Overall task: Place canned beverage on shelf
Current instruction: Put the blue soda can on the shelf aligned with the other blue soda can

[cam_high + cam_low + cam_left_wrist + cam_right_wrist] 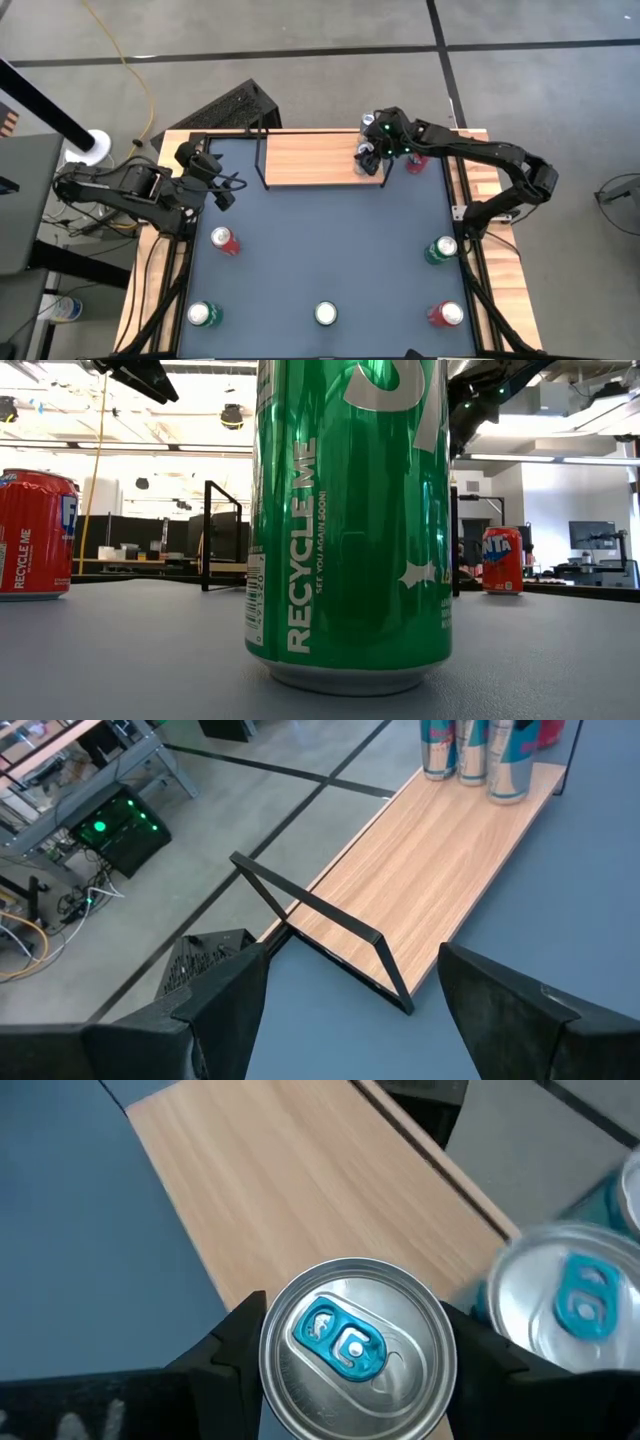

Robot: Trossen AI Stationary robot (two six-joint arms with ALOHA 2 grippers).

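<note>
The shelf [310,158] is a light-wood board with black wire ends, lying at the table's far edge. At its right end, my right gripper [372,152] is shut on a silver-topped can with a blue tab [355,1345]. Two like cans [570,1305] stand just beyond it on the board. The left wrist view shows all three cans [472,755] at the board's far end. My left gripper [350,1020] hangs open off the shelf's left end, with nothing between its fingers. My right gripper pinches the can between its two fingers, one on each side of the can's upper wall [270,1342] just under the rim. The fingers slant down from above and from the table's right. The can stands upright, and its base [508,794] looks set on the board.
Loose cans stand on the blue-grey tabletop: red ones [224,240] [447,315] [417,163] and green ones [203,315] [326,314] [440,250]. The one at the near edge fills the low view as a big green can [350,520]. The shelf's left and middle parts are bare wood.
</note>
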